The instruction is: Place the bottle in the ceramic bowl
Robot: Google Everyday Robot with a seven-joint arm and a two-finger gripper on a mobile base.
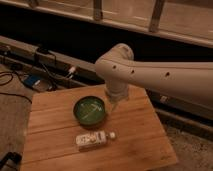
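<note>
mostly hidden tool [114,103], perhaps beside bowl [86,117]

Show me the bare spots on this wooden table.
Bare wood lies right of the bottle up to the table edge, and left of the ceramic bowl and bottle. Crowded: the bowl's right rim, where the claw hangs, and the strip between bowl and bottle.

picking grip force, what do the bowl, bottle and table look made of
Ceramic bowl: dark green with glossy pale streaks, likely glazed ceramic.
Bottle: pale body, printed label, white cap; probably plastic.
Table: light wood, going by the plank lines and grain.
The tool hangs by the bowl's right rim.
</note>
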